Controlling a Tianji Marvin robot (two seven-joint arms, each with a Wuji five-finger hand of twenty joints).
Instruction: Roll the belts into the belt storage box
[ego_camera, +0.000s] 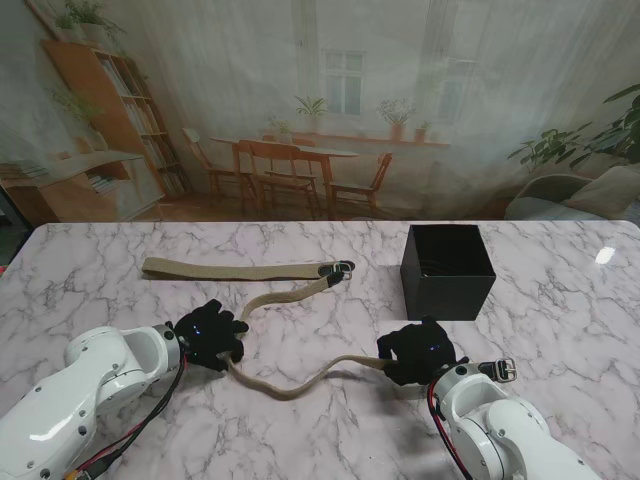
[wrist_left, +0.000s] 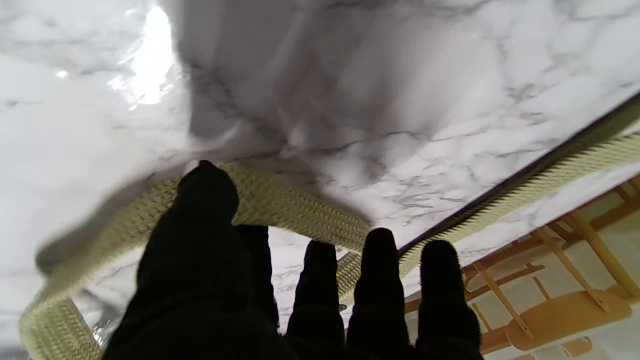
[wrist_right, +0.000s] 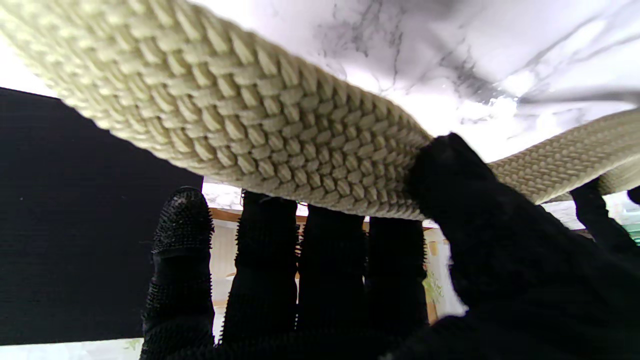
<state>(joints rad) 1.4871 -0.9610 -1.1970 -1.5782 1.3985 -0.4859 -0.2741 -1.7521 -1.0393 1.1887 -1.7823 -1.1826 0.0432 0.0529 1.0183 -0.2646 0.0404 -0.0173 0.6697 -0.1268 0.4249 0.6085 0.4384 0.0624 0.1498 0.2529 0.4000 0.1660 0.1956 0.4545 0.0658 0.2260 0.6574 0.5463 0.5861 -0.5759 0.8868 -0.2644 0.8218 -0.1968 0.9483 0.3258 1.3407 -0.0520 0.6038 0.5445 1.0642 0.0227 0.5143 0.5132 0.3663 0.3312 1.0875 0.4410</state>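
Note:
A beige woven belt (ego_camera: 300, 386) snakes across the marble table between my two black-gloved hands, and its metal buckle (ego_camera: 504, 369) lies to the right of my right wrist. My left hand (ego_camera: 210, 336) is open around that belt (wrist_left: 300, 210), with the thumb (wrist_left: 207, 200) pressed on the strap and the fingers behind it. The strap's tail (ego_camera: 290, 294) runs farther from me. My right hand (ego_camera: 420, 352) pinches the same belt (wrist_right: 250, 115) between thumb (wrist_right: 450, 170) and fingers. A second beige belt (ego_camera: 235, 269) lies flat at the far left. The black belt storage box (ego_camera: 447, 270) stands open beyond my right hand.
The second belt's buckle (ego_camera: 341, 268) rests near the first belt's tail end. The box wall (wrist_right: 75, 225) fills one side of the right wrist view. The table's far edge (ego_camera: 320, 224) meets a printed room backdrop.

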